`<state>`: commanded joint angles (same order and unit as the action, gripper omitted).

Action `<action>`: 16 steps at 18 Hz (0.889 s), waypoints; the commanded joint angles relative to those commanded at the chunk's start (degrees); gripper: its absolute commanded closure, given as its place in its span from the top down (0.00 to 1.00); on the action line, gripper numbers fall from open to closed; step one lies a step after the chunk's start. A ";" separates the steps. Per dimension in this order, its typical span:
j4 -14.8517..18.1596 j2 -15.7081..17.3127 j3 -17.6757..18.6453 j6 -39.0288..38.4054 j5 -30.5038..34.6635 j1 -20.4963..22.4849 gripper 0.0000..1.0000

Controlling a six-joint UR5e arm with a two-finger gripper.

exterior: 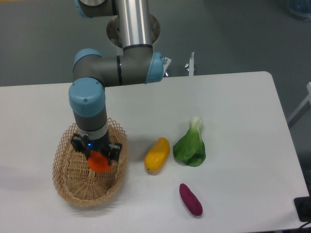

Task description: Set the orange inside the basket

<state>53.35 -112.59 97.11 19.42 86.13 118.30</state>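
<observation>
One two-finger gripper (98, 156) clamped on one small round bright orange fruit (100, 163), held over the interior of one oval tan wicker basket (73, 191). On white table (233, 97): one yellow mango-like fruit (157, 155), one leafy green bok choy (191, 145), one purple sweet potato (191, 199).

Smooth white rectangular table (233, 97) with rounded corners, evenly lit, filling most of the view. Beyond it, dull grey-green floor (228, 34). Dark object (303, 208) at lower right edge.

orange (100, 163): bright orange
basket (73, 187): light tan, open lattice weave
claw (97, 154): black
mango (157, 155): yellow-orange
leafy green (190, 145): green, pale stem
sweet potato (191, 199): purple
surface (233, 107): white
</observation>
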 joint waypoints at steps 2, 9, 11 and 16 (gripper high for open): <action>0.00 -0.09 0.18 0.00 0.00 0.00 0.57; -0.44 0.44 -0.96 0.88 0.53 0.17 1.00; -1.14 0.35 -1.40 0.79 0.79 0.17 1.00; -2.20 0.35 -2.89 3.50 0.79 0.44 1.00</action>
<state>51.15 -112.24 94.22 22.92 86.92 118.74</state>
